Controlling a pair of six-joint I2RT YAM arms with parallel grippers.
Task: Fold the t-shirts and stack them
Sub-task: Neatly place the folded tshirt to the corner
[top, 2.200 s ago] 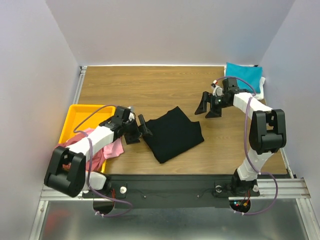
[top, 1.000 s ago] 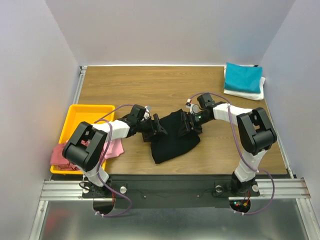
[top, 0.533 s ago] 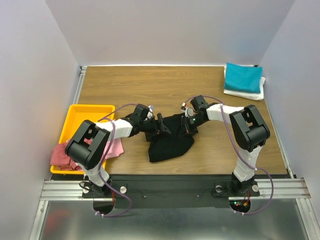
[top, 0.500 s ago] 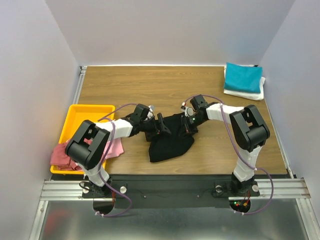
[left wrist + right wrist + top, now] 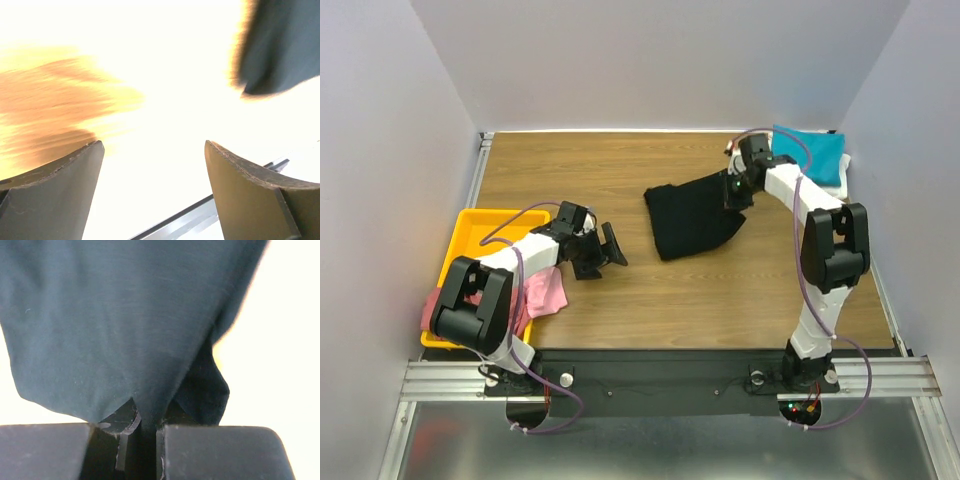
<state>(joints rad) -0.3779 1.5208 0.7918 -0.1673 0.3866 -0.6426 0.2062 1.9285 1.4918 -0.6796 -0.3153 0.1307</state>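
Observation:
The black t-shirt (image 5: 692, 214) hangs bunched over the middle of the table, pulled toward the far right. My right gripper (image 5: 733, 190) is shut on its right edge; in the right wrist view the dark cloth (image 5: 125, 315) is pinched between the jaws of the gripper (image 5: 147, 425). My left gripper (image 5: 607, 249) stands open and holds nothing, to the left of the black shirt and apart from it. In the left wrist view the gripper (image 5: 154, 146) shows only glare between its fingers, with the black cloth (image 5: 280, 45) at upper right. A folded teal t-shirt (image 5: 812, 150) lies at the far right corner.
A yellow tray (image 5: 470, 232) sits at the left edge. A pink t-shirt (image 5: 546, 292) and a dusty red one (image 5: 436, 312) spill over its near end. A white cloth edge (image 5: 841, 178) shows under the teal shirt. The side walls stand close on both sides.
My right gripper has shut on the black shirt and carried it up toward the far right. My left gripper has drawn back to the left, away from the shirt.

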